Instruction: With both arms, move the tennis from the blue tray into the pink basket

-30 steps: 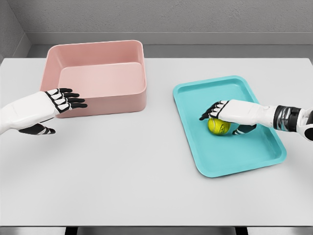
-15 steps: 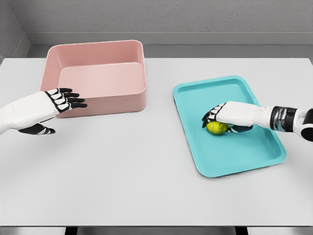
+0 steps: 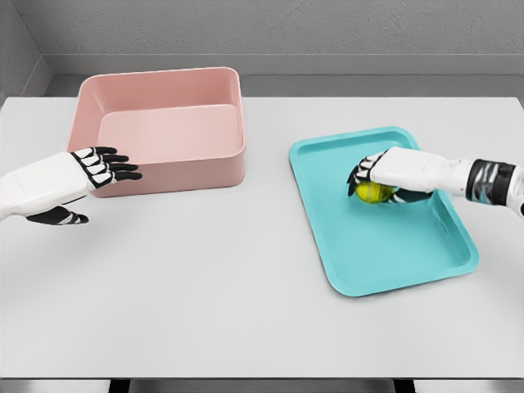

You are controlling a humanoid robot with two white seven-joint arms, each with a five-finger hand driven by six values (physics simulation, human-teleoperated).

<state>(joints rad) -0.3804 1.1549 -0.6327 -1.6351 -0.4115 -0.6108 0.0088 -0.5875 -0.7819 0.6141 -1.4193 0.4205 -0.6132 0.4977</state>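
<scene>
Tennis ball (image 3: 373, 193) | right hand (image 3: 391, 173) curled around it, over blue tray (image 3: 393, 246) | left hand (image 3: 78, 176) fingers spread, empty

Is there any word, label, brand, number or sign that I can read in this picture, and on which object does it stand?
There is no readable text.
The tennis ball, under the right hand on the blue tray, shows no legible marking; it is mostly covered.
The pink basket, the table and the left hand carry no text.

White table (image 3: 205, 286) before a grey wall (image 3: 286, 24), evenly lit
</scene>
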